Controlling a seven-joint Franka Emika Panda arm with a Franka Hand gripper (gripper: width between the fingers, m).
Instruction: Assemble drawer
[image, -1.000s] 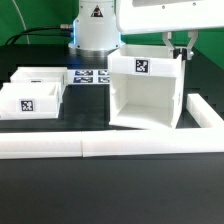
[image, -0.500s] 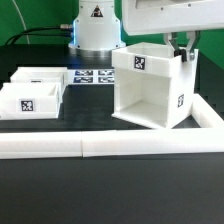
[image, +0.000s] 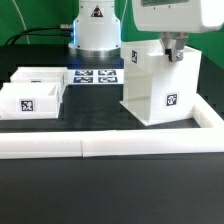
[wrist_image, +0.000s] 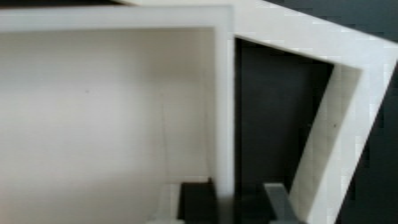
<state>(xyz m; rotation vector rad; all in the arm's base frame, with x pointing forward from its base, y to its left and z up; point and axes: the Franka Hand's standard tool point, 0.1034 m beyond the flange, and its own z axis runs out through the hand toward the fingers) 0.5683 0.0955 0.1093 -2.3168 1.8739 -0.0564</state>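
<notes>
The drawer's large white housing stands upright at the exterior view's right, with a tagged closed side facing the camera. My gripper is at its top edge, shut on one wall. In the wrist view the thin white wall runs between my fingers, and my gripper clamps it. The housing's pale inside lies on one side of the wall and dark table on the other. Two smaller white trays sit at the left: the front tray shows a tag, and the back tray lies behind it.
A long low white border rail runs along the front and turns up the right side close to the housing. The marker board lies flat between the trays and the housing. The robot's base stands behind it.
The housing has turned about its vertical axis in my grip. Its open front faced the camera; now a closed tagged side does. The trays have not moved.
</notes>
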